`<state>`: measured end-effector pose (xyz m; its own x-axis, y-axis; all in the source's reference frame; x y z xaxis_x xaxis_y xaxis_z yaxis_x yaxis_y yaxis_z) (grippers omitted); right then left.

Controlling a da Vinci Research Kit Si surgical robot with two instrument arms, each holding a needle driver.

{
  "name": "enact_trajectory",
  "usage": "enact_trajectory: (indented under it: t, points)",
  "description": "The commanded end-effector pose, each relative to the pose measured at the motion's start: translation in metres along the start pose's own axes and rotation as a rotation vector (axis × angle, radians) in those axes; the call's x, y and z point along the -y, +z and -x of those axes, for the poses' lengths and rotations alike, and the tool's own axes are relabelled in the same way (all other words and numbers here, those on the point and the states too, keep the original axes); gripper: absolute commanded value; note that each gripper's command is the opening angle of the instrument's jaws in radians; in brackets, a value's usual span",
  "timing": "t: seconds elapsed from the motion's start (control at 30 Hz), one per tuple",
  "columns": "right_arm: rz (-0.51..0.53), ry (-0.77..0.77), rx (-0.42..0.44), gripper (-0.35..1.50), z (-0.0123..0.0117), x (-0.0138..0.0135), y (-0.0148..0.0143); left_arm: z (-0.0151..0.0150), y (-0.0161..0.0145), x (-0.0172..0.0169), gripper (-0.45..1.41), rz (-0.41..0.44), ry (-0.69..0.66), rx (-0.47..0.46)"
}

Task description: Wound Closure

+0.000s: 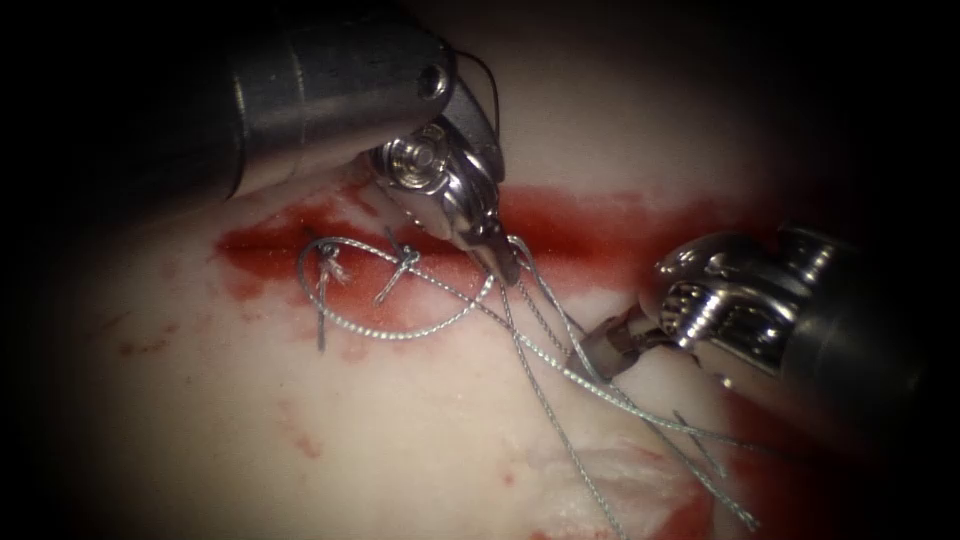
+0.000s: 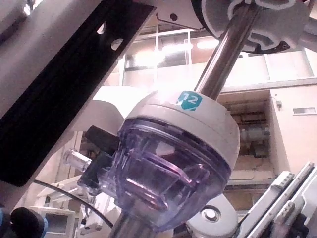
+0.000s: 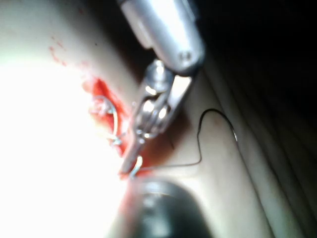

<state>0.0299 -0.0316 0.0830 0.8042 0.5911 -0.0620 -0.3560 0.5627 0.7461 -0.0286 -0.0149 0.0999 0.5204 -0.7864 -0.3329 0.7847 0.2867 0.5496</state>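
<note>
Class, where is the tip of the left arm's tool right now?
In the endoscope view, the left tool has its tip at the lower edge of the red cut, near the middle, shut on the thread, up-left of the right tool.

Two slim silver metal needle drivers (image 1: 505, 262) (image 1: 600, 350) are showing over one pale, red-stained slab of tissue (image 1: 250, 440). Two small knotted grey stitches (image 1: 328, 262) (image 1: 405, 260) are sitting along one dark red cut (image 1: 590, 225), and one thin dark curved needle (image 3: 218, 116) is lying on the tissue.

Bright lab room behind the rig

Pale walls (image 2: 292, 94) glow under strong ceiling lights (image 2: 173, 48); shelving (image 2: 252, 134) sits in a recess beneath a beam.
</note>
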Motion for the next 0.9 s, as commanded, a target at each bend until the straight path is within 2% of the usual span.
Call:
enact_trajectory:
  t: [0.03,0.17,0.27,0.3,0.33,0.4,0.47,0.57,0.73,0.9]
  points:
    - [0.014,0.010,-0.016,-0.35,-0.0016,-0.0005,-0.0005,0.0009,-0.0009,0.0002,-0.45,0.005,0.004,-0.001]
    - [0.102,0.057,-0.157,-0.35,-0.0028,-0.0014,-0.0028,-0.0012,-0.0001,-0.0006,-0.45,0.044,0.016,-0.093]
    - [0.140,0.063,-0.215,-0.35,-0.0039,-0.0023,-0.0048,-0.0035,0.0003,-0.0015,-0.45,0.078,-0.005,-0.139]
    - [0.184,0.026,-0.256,-0.35,-0.0046,-0.0031,-0.0059,-0.0051,0.0004,-0.0020,-0.45,0.095,-0.015,-0.146]
    - [0.184,0.026,-0.256,-0.35,-0.0046,-0.0031,-0.0059,-0.0051,0.0004,-0.0020,-0.45,0.095,-0.015,-0.146]
    - [0.250,0.002,-0.310,-0.35,-0.0054,-0.0042,-0.0068,-0.0077,0.0008,-0.0030,-0.45,0.115,-0.028,-0.161]
    - [0.263,-0.001,-0.359,-0.35,-0.0059,-0.0051,-0.0071,-0.0092,0.0012,-0.0037,-0.45,0.126,-0.045,-0.157]
    - [0.283,0.003,-0.424,-0.35,-0.0064,-0.0065,-0.0073,-0.0101,0.0025,-0.0044,-0.45,0.148,-0.053,-0.133]
    - [0.343,-0.007,-0.464,-0.35,-0.0076,-0.0084,-0.0069,-0.0106,0.0041,-0.0047,-0.45,0.147,-0.054,-0.162]
    - [0.298,-0.016,-0.474,-0.35,-0.0092,-0.0092,-0.0054,-0.0133,0.0043,-0.0046,-0.45,0.141,-0.082,-0.205]
